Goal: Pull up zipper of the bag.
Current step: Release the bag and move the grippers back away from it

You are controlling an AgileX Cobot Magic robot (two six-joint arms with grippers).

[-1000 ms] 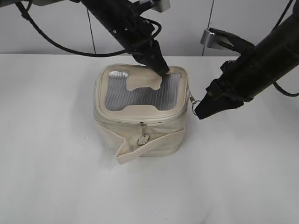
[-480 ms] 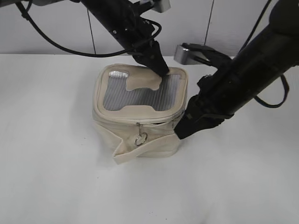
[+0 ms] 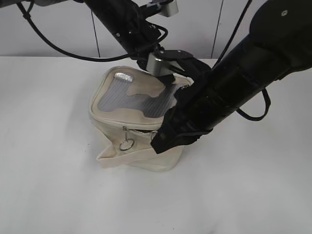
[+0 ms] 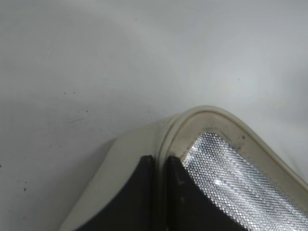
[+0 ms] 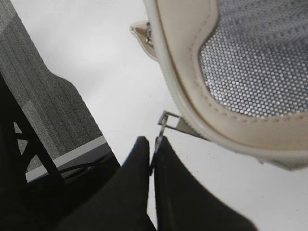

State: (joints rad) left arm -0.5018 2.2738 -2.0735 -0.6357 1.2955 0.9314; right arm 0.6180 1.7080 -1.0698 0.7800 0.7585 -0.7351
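- In the exterior view, the right arm (image 3: 229, 83) crosses in front of the bag (image 3: 131, 131) and hides the bag's right side and near right corner.
- The right gripper (image 3: 165, 141) shows there only as a dark tip against the bag's front; what it holds is hidden in that view.
- The left gripper (image 3: 163, 73) has its tip behind the right arm's silver camera block (image 3: 158, 62), so its contact with the lid cannot be seen there.
- In the left wrist view, the left gripper's fingers (image 4: 139, 197) are cut off by the bottom edge, and only the bag's far corner shows.
- In the right wrist view, the zipper (image 5: 166, 72) runs out of frame, and the bag's body is cut off.
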